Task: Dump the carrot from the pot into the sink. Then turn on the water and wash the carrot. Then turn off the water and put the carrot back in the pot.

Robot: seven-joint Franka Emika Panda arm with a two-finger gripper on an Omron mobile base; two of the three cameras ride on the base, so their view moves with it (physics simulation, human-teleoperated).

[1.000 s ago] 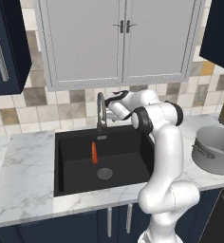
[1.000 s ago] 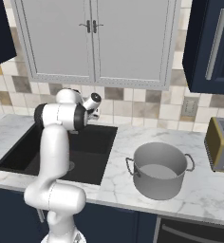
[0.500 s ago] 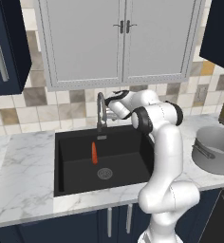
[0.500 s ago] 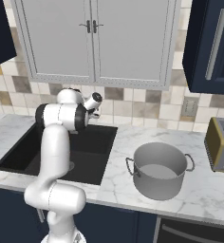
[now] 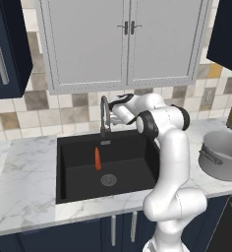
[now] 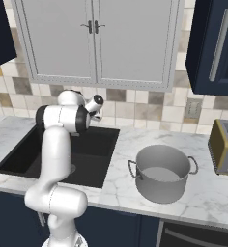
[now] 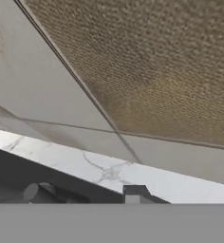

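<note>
On the white marble tabletop (image 5: 24, 197), the slim orange carrot (image 5: 98, 158) lay in the matte-black sink (image 5: 78, 170), presumably awaiting washing, so the arm reached the arched grey metal faucet (image 5: 104, 118), finger spread untellable.

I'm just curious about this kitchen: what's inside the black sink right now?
An orange carrot lies in the sink just behind the round drain, under the faucet. No water shows. The robot's arm hides the basin's right side.

The arm hides the sink's (image 6: 101, 159) right edge, and the tool's (image 5: 116, 104) jaws are too small to read.
</note>
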